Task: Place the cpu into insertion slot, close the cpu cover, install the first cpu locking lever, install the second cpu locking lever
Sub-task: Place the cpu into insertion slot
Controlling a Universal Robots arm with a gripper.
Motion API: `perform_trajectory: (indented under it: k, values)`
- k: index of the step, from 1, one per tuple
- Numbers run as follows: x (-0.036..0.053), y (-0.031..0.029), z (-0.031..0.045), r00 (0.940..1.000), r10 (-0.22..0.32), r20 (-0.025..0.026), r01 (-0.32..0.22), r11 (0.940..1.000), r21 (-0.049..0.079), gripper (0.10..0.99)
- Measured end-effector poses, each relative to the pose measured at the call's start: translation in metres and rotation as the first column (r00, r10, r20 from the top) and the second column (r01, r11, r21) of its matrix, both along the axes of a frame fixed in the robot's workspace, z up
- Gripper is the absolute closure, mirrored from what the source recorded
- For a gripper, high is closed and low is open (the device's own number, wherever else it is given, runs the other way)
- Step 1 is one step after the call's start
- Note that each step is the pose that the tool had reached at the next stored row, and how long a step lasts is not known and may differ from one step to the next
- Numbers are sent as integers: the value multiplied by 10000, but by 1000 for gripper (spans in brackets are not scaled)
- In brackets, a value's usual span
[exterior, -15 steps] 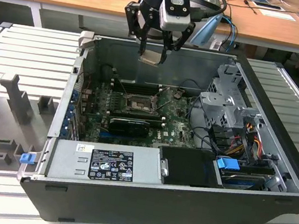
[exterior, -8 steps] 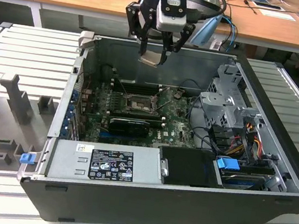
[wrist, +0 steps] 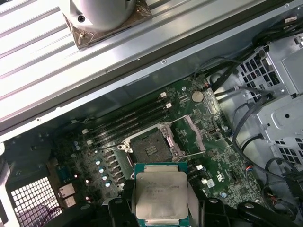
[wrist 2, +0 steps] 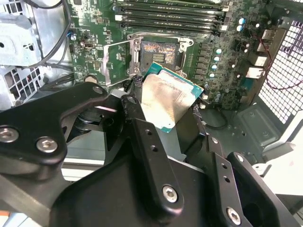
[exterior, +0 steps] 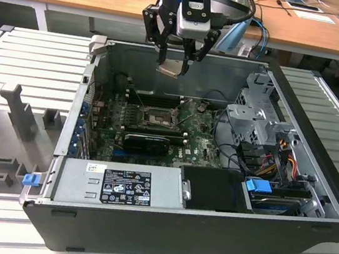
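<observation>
Currently the black claw [exterior: 173, 63] is closed on the small flat square cpu with the silvery-beige metal top [wrist: 158, 196], gripping it by two opposite edges, well above the square dark insertion slot [wrist: 149, 146]. This slot is empty, and the thin grey metal cpu cover [wrist: 193, 134] stands open just beside it. To place it well, I judge, the chip should stay level with its corners matching the slot. The open black computer case [exterior: 205, 233] holds the green circuit board [exterior: 198, 144] around the slot.
</observation>
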State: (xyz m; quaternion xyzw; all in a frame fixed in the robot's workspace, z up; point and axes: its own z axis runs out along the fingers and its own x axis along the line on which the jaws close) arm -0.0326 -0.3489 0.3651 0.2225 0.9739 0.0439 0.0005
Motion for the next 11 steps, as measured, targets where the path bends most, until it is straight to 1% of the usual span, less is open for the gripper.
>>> perform_trajectory:
  k: [4, 5, 8, 11]
  values:
    - [0, 0, -4, 9997, -263, 1, 263, 9997, 2, 557]
    - [0, 0, -5, 9990, -447, 0, 447, 9990, 2, 557]
    - [0, 0, -8, 9966, -828, 1, 828, 9966, 2, 557]
    - [0, 0, -10, 9926, -1210, 1, 1210, 9926, 1, 557]
